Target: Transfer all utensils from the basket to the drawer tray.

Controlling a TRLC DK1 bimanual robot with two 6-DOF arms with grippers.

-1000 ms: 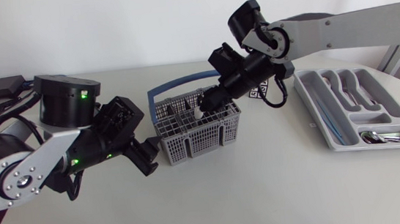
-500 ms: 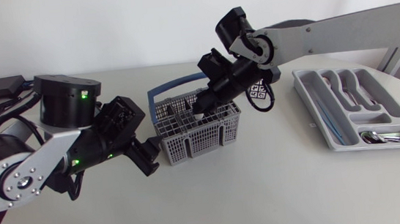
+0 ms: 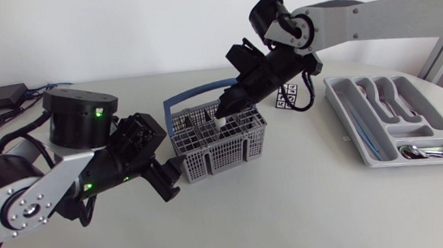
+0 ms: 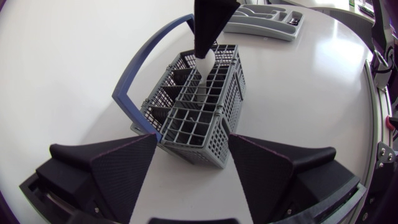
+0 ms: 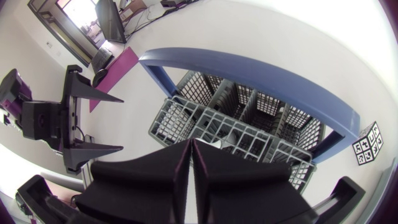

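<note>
Since a moment ago my right pincer [image 3: 225,107] has risen, clamped on a smooth white utensil handle [image 3: 220,122] above the grey lattice basket [image 3: 225,158]. Left wrist: my left pincer [image 4: 191,140] gapes, wedges flanking the basket's corner. Right wrist: matte fingers [image 5: 155,180] pressed together.

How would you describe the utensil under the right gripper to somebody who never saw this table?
Find the grey basket with the blue handle, mid-table. The right gripper points down into it, and the utensil is at its tip. Its end is white; no others show in the basket.
</note>
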